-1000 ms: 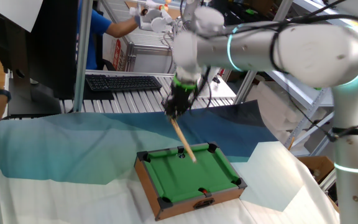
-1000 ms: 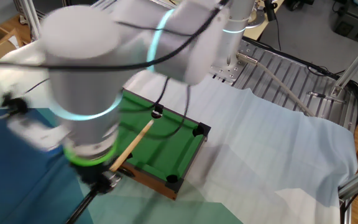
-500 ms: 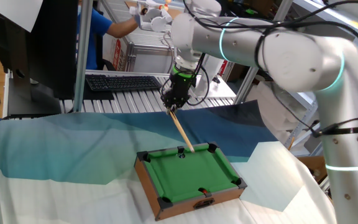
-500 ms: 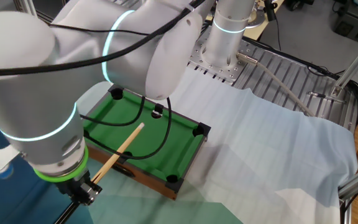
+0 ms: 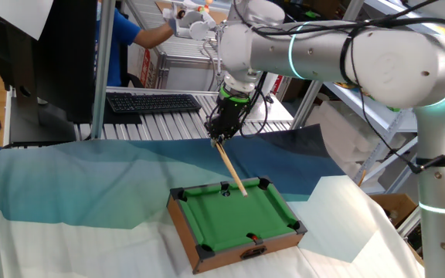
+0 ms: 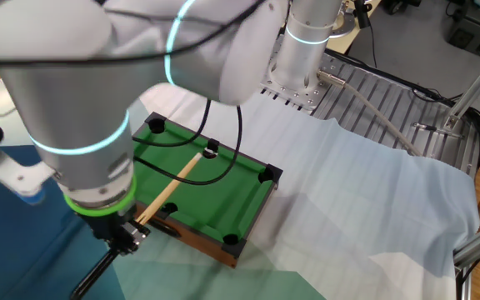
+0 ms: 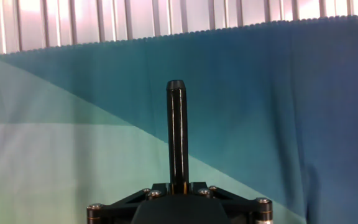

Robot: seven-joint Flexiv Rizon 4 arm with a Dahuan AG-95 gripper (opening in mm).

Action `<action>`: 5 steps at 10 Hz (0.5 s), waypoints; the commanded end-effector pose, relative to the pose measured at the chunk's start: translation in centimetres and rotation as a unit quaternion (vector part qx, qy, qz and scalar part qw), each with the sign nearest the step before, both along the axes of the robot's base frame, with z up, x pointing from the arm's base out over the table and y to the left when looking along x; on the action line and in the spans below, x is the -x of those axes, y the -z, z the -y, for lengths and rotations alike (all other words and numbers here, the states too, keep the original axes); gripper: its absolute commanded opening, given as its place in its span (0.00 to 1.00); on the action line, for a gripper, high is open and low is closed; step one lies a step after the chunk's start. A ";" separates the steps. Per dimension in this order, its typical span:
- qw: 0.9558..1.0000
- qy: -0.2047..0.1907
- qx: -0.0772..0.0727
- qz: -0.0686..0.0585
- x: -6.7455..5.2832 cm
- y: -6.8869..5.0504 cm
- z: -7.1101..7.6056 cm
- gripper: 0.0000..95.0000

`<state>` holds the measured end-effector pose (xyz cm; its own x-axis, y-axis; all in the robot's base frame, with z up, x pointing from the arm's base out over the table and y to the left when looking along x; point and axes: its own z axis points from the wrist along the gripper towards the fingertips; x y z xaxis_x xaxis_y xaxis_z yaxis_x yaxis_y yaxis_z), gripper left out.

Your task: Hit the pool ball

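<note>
Reached across the top of one fixed view with the arm [image 5: 338, 54], over the cloth-covered table [image 5: 68, 232] and the mini pool table [image 5: 273, 205] at lower centre. Kept the hand [image 5: 219, 133] clamped shut on the cue [image 5: 230, 168], its butt poking up in the hand view. Left the strike undone, judging by the pool ball [image 5: 251, 235] lying apparently untouched at the near rail's middle pocket. Pushed the cue tip further over the felt than half a second earlier, closer to the ball; showed no shift in the ball itself
</note>
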<state>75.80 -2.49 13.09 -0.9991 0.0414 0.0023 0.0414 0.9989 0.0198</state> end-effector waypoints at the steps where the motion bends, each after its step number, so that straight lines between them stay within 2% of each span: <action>1: 1.000 0.004 0.003 0.006 0.8 0.4 0.0 0.00; 3: 1.000 0.015 0.004 0.011 2.0 0.8 0.0 0.00; 5: 1.000 0.022 0.003 0.008 2.7 0.5 0.5 0.00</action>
<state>72.55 -3.31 12.92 -0.9949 0.0909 -0.0446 0.0907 0.9959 0.0071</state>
